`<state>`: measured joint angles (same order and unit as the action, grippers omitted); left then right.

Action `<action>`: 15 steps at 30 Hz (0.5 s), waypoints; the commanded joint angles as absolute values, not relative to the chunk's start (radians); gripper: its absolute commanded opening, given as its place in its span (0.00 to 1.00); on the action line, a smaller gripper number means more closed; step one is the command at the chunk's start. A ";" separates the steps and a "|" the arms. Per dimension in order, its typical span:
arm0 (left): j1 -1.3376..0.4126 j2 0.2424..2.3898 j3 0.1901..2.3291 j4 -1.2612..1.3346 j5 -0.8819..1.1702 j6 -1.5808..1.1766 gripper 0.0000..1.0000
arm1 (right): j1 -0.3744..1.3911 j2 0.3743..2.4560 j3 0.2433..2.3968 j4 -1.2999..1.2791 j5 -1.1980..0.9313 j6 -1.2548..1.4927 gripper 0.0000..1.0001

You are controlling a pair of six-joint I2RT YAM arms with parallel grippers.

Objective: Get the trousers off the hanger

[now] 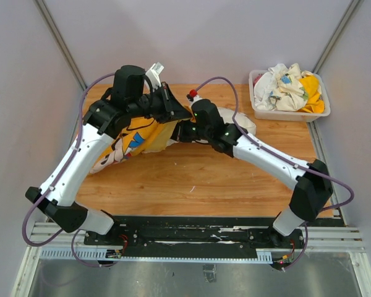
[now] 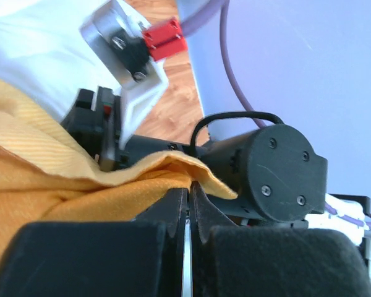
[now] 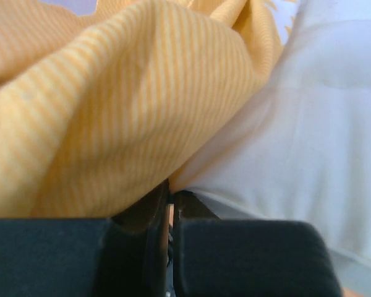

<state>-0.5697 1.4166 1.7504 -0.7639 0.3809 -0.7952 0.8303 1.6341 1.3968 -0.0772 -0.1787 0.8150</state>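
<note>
The yellow trousers, with a cartoon print, hang from my grippers over the wooden table left of centre. My left gripper is shut on their upper right edge; in the left wrist view the jaws pinch a fold of the yellow cloth. My right gripper is just beside it, shut on cloth where the yellow striped fabric meets white fabric. I cannot make out the hanger; it is hidden under the cloth and the arms.
A white bin heaped with mixed clothes stands at the back right. White cloth shows behind the right arm. The right arm's black wrist is close in front of the left gripper. Grey walls enclose the table.
</note>
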 commanded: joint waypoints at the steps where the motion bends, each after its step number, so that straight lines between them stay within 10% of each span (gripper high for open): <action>1: -0.541 1.393 1.764 -0.654 0.566 -0.844 0.00 | 0.879 1.478 1.442 -0.245 -0.177 0.817 0.01; 15: -0.497 1.429 1.634 -0.427 0.751 -0.934 0.01 | 0.887 1.399 1.617 -0.707 -0.084 0.837 0.01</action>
<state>-0.5289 1.4136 1.7012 -0.5579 0.6502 -0.8917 0.8768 1.3933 1.5421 -0.6403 -0.1345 0.8413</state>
